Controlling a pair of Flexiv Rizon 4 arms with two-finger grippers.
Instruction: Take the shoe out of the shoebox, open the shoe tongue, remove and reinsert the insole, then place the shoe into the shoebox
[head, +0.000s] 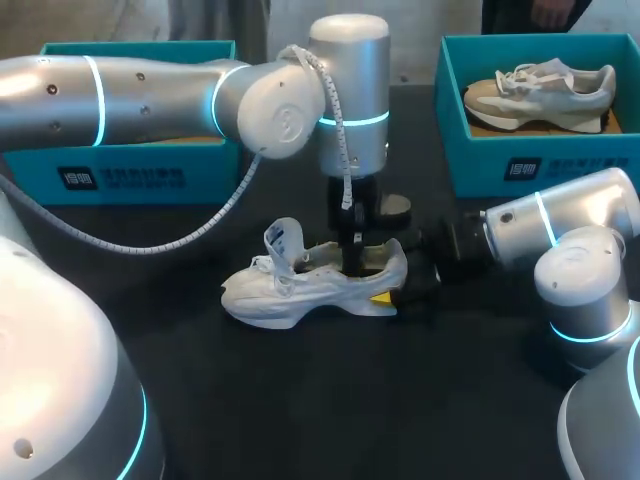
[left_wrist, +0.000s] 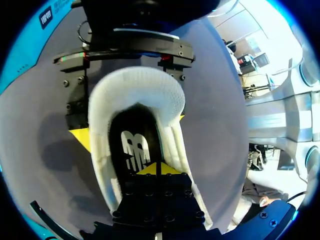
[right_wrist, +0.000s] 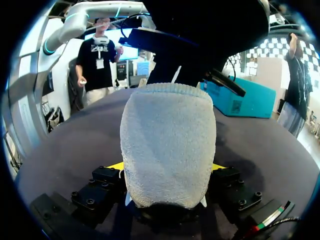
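Observation:
A white shoe (head: 300, 285) stands upright on the black table, toe to the left, tongue (head: 283, 238) pulled up. My left gripper (head: 351, 262) points straight down into the shoe's opening. In the left wrist view its gripper (left_wrist: 159, 169) is shut, tips together on the black insole (left_wrist: 134, 145) lying inside the shoe. My right gripper (head: 395, 292) comes in from the right and is shut on the shoe's heel (right_wrist: 167, 150); its yellow fingertips (left_wrist: 80, 139) press the heel from both sides. The right wrist view shows the right gripper (right_wrist: 167, 167) with the heel filling the gap between its fingers.
A teal shoebox (head: 540, 165) at the back right holds a beige shoe (head: 540, 85). Another teal box (head: 130, 175) stands at the back left, partly behind my left arm. A white cable (head: 180, 240) hangs from the left arm over the table.

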